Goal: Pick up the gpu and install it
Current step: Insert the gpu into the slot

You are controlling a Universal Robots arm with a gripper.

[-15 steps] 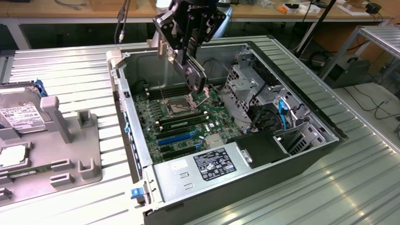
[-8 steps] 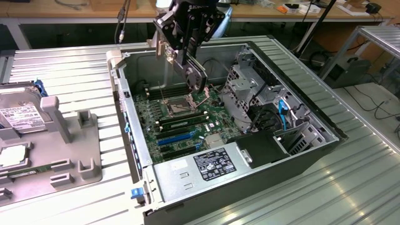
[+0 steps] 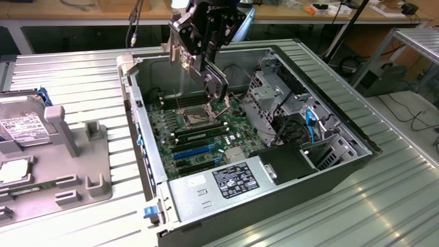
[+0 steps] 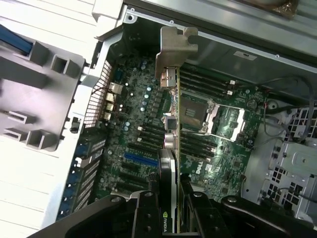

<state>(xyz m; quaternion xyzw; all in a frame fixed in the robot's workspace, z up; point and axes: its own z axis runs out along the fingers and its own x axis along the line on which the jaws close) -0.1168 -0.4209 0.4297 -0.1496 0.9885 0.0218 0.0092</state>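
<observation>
The gpu (image 3: 217, 85) is a thin dark card with a silver bracket (image 4: 173, 49) at one end. It hangs edge-down over the open computer case (image 3: 141, 154), above the motherboard near the CPU socket (image 3: 195, 117). My gripper (image 3: 203, 60) is shut on the card's upper edge. In the wrist view the gpu (image 4: 168, 171) runs edge-on from between my fingers (image 4: 148, 215) out to the bracket, clear of the board below. The blue expansion slot (image 4: 141, 156) lies just beside the card's line, nearer the case's perforated rear wall.
Inside the case are memory sticks (image 3: 200, 133), a metal drive cage (image 3: 274, 98) on the exterior view's right and a power supply (image 3: 219, 180) at the front. A grey parts fixture (image 3: 82, 170) with a hard drive (image 3: 20, 126) stands on the exterior view's left.
</observation>
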